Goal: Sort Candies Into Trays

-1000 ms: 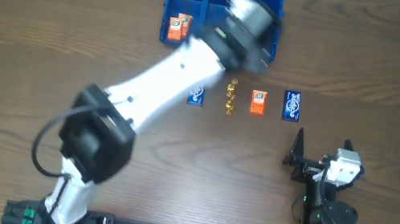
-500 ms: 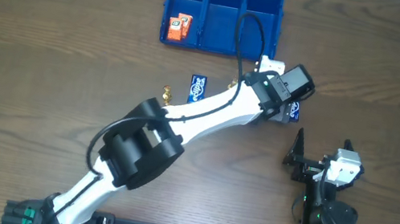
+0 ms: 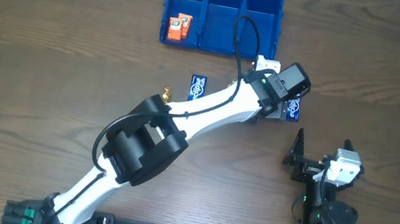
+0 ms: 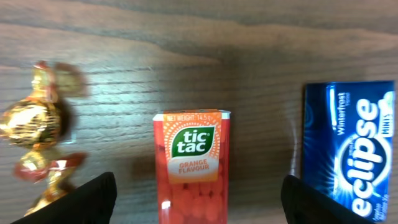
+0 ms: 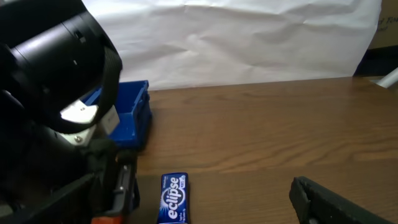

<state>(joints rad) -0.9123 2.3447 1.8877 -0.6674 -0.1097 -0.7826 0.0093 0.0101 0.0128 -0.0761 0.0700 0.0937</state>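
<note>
While my left arm stretches from its base toward one o'clock, its gripper hangs spread wide and empty over the orange candy box. The box lies between a gold-wrapped candy and a blue pack, with the blue tray at eleven o'clock. My right gripper stands upright, open, empty.

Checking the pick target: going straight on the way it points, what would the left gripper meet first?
Probably the orange mint box, centred between the left gripper's open fingers; gold candies and blue gum pack lie to either side.
</note>
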